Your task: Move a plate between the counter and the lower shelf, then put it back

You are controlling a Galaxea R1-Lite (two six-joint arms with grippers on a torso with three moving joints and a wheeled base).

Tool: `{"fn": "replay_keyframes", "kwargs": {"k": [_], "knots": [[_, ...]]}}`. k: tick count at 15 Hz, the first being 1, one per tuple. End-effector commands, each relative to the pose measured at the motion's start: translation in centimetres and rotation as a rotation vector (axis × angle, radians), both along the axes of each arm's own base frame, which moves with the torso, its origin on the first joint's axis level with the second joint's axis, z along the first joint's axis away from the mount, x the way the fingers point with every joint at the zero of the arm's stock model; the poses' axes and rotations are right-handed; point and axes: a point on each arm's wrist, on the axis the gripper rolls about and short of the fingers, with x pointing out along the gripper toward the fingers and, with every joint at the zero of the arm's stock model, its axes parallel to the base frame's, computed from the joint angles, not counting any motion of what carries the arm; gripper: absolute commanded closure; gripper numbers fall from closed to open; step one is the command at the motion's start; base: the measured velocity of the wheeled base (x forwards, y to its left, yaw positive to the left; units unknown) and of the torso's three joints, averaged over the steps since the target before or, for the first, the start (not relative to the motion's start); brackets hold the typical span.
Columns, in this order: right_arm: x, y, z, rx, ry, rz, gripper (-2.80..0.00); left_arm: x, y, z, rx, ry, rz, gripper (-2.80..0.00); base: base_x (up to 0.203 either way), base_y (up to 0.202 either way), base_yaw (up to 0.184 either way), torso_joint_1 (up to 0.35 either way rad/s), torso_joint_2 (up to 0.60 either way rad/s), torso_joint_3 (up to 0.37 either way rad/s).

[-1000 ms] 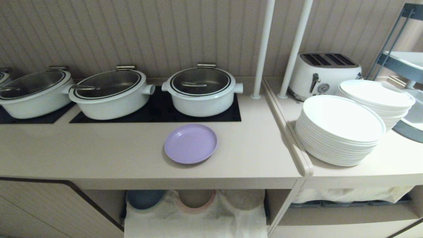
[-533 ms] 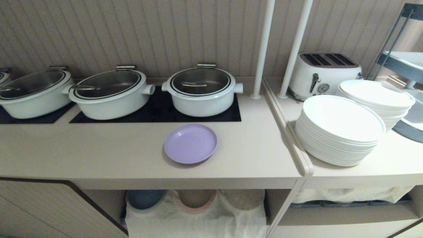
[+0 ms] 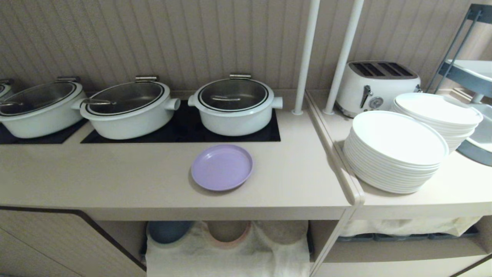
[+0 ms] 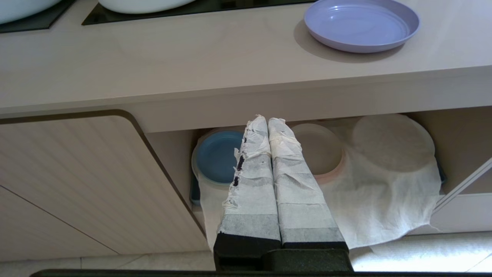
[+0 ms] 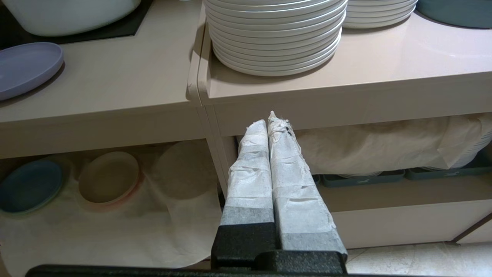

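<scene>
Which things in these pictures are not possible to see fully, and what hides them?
- Head view: the lower shelf shows only its front; the counter overhangs the small plate stacks.
- Both wrist views: one round stack lies under the white cloth, so its colour is hidden.
- Right wrist view: the plate is cut by the picture edge.
- Head view: neither end effector appears.
- Head view: the leftmost pot is cut off.

Head view, compared with one second back: no object displaced. Only visible difference is the wrinkled white cloth point(image 3: 226, 254) at bottom centre of frame; its lower left edge sits marginally further right against the cabinet panel.
</scene>
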Motion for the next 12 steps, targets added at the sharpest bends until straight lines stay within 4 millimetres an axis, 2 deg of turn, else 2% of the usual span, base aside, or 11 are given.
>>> {"fn": "replay_keyframes", "kwargs": {"k": [1,12], "knots": [[0.0,0.0,0.0,0.001,0.0,-0.001,0.0,-0.01,0.0,-0.01,0.001,0.0,-0.001,0.0,0.0,0.0,0.0,0.0,0.0,0.0],[0.0,0.0,0.0,0.001,0.0,-0.001,0.0,-0.01,0.0,-0.01,0.0,0.0,0.0,0.0,0.0,0.0,0.0,0.0,0.0,0.0]]}}
